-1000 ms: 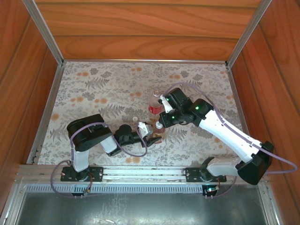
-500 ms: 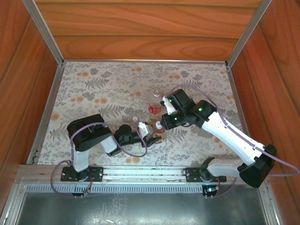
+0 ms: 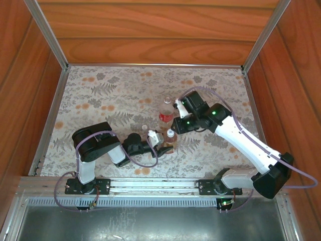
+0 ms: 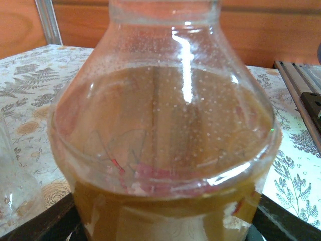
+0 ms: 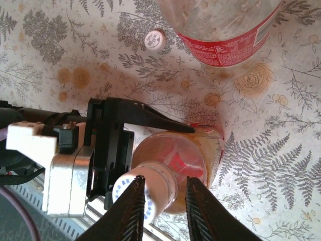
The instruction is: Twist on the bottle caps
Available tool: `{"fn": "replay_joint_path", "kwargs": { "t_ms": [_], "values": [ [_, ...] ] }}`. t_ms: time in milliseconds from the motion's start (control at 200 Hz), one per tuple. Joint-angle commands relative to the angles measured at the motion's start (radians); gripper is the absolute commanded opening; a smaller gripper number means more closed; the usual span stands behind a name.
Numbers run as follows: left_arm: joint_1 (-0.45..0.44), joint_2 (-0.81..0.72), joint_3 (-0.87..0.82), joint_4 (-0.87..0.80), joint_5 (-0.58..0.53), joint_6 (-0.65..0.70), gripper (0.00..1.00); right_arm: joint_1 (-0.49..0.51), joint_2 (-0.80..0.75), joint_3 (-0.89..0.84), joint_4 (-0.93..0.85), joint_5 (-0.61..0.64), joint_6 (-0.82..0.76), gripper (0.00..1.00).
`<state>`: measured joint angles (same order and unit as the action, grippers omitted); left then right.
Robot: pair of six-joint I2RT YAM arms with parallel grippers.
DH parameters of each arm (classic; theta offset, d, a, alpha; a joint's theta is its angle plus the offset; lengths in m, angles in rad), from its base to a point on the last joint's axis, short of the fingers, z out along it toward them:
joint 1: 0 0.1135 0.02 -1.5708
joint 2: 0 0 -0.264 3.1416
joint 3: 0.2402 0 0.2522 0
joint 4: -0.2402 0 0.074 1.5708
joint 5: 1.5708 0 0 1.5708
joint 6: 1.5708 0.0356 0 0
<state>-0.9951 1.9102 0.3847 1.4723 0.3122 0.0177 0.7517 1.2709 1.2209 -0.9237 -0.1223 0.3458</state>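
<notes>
Capping the brown bottle: your left gripper clamps it, your right gripper hangs slightly parted over the cap; close, then twist.

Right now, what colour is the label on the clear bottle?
The clear bottle's label is red with white print, best seen in the right wrist view.

Amber bottle: glossy see-through plastic, fine droplets on the inner wall. Clear bottle: same glossy plastic, shiny red label. Fitted cap and loose cap: white matt plastic. Table cover: matt floral print, cloth-like. Walls: smooth varnished wood. Front rail: bare metal.
</notes>
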Motion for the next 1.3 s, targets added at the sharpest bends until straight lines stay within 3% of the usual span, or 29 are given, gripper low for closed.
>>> {"fn": "replay_joint_path", "kwargs": {
  "t_ms": [0,425,690,840,1025,1294],
  "values": [
    [0.005,0.039,-0.003,-0.100,0.006,-0.018,0.66,-0.003,0.005,0.006,0.010,-0.061,-0.009,0.27],
    [0.013,0.029,-0.007,-0.101,0.010,-0.077,0.66,-0.003,-0.033,-0.078,0.006,-0.108,0.012,0.15],
    [0.022,0.030,0.000,-0.107,0.017,-0.107,0.66,-0.002,-0.096,-0.125,-0.014,-0.195,0.030,0.15],
    [0.023,0.022,0.001,-0.116,0.026,-0.108,0.66,-0.003,-0.128,-0.108,0.006,-0.158,0.031,0.15],
    [0.026,-0.037,-0.013,-0.148,0.058,-0.126,0.66,-0.014,-0.128,-0.066,0.037,-0.069,-0.006,0.31],
    [0.036,-0.133,-0.004,-0.264,0.161,-0.148,0.66,-0.032,-0.145,-0.048,0.170,-0.097,-0.141,0.60]
  ]
}}
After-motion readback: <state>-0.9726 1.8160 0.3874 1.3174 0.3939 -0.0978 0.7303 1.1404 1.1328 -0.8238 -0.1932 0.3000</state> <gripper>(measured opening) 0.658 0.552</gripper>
